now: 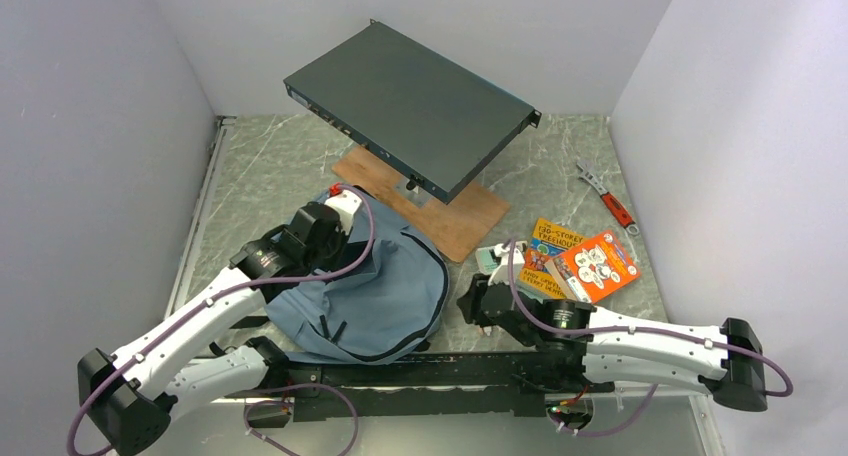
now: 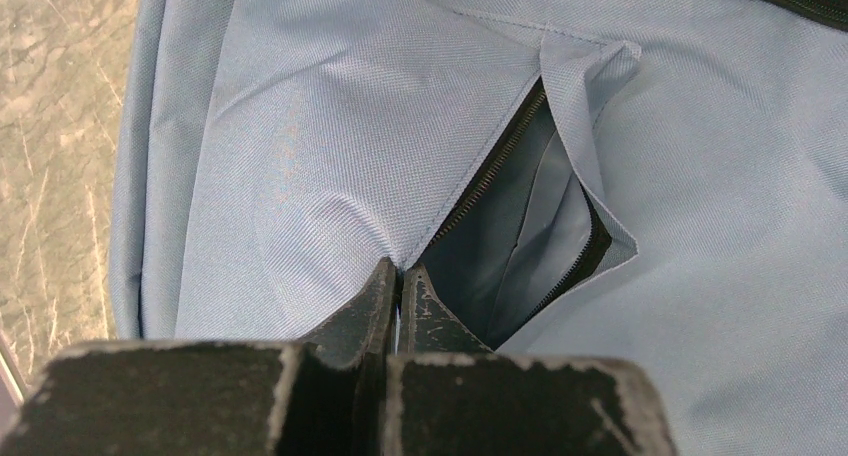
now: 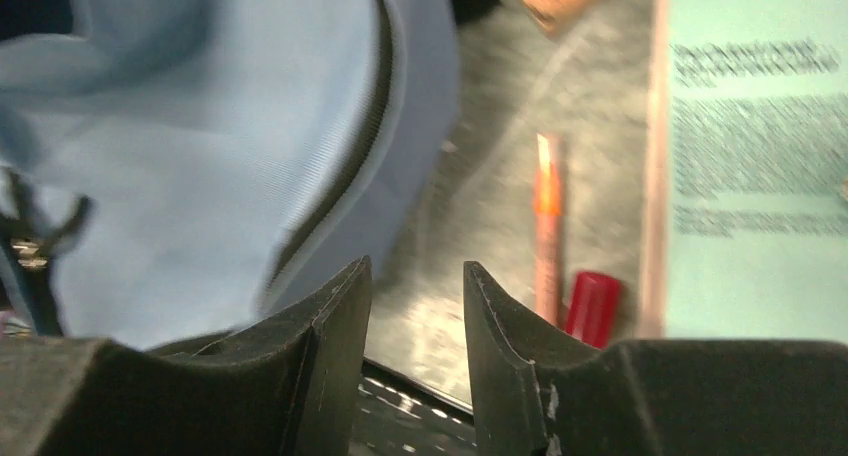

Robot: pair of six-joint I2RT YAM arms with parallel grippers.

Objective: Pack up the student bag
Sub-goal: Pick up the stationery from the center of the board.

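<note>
The student bag (image 1: 385, 296), light blue-grey with black zipper lines, lies flat at the near middle of the table. My left gripper (image 1: 322, 248) is over its far left part. In the left wrist view the left gripper (image 2: 403, 272) is shut, pinching the bag's fabric at the end of an open zip pocket (image 2: 530, 236). My right gripper (image 1: 476, 302) is open and empty at the bag's right edge. In the right wrist view the right gripper (image 3: 415, 276) hangs over bare table beside the bag (image 3: 200, 146). Orange books (image 1: 585, 261) lie to the right.
A dark flat metal box (image 1: 410, 101) stands tilted on a wooden board (image 1: 455, 221) behind the bag. A red-handled wrench (image 1: 608, 198) lies at the far right. An orange pencil (image 3: 547, 226), a red cap (image 3: 592, 306) and a teal book (image 3: 755, 156) lie beside the right gripper.
</note>
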